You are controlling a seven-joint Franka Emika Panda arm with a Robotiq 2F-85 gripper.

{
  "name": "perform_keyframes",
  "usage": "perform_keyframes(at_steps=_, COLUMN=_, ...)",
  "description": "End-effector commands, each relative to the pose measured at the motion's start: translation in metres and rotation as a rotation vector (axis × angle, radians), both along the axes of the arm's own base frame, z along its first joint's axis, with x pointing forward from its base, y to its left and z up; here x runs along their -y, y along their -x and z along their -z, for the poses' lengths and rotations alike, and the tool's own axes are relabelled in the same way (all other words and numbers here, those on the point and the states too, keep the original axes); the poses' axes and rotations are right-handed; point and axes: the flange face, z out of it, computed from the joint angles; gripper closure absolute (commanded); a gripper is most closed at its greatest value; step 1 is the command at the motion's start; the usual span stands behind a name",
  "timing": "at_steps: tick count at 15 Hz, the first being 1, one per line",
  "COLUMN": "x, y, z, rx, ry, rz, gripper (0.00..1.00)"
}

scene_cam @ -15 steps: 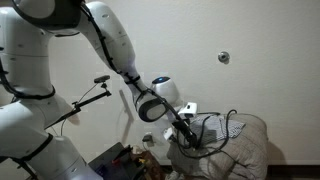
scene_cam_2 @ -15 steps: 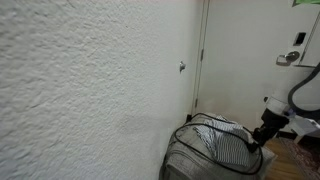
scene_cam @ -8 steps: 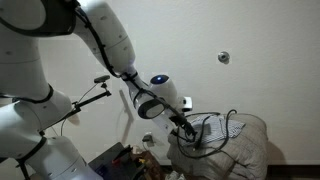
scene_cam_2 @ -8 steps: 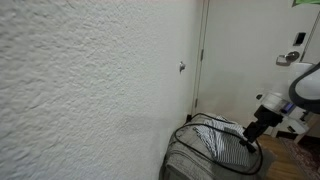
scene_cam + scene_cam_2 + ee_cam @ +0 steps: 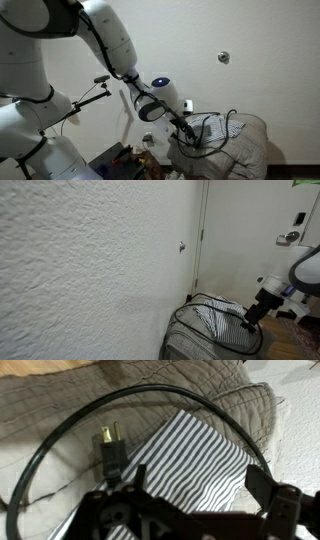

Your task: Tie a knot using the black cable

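The black cable (image 5: 190,398) arcs in a wide loop over a grey quilted cushion (image 5: 60,410) and a striped cloth (image 5: 195,450). Its plug (image 5: 108,442) lies with the prongs pointing away, at the cloth's left edge. My gripper (image 5: 200,495) hovers just above the striped cloth, open, with nothing between the fingers (image 5: 266,488). In both exterior views the gripper (image 5: 190,132) (image 5: 254,317) points down at the cushion, and the cable (image 5: 216,128) (image 5: 186,313) lies in loose loops on top.
The cushion (image 5: 240,152) sits low against a white wall. A stiff black rod with a small camera on its end stands beside the robot's base. Dark clutter (image 5: 125,160) lies on the floor below the arm. A door (image 5: 240,240) stands behind the cushion.
The jaws have spread from partly closed to wide open. The wrist has lifted a little off the cushion. The cable's loops lie about as before.
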Motion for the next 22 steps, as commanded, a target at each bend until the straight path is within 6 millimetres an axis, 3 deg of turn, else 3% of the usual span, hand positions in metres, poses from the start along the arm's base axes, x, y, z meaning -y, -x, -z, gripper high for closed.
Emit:
perform_keyframes(at_steps=1, x=0.008, y=-0.004, z=-0.005, rx=-0.030, ry=0.082, rz=0.066, gripper=0.00)
perform_keyframes(at_steps=8, x=0.016, y=-0.014, z=0.002, rx=-0.106, ry=0.208, rz=0.156, gripper=0.00)
perform_keyframes(at_steps=22, x=0.028, y=-0.023, z=0.020, rx=-0.241, ry=0.243, rz=0.088, gripper=0.00)
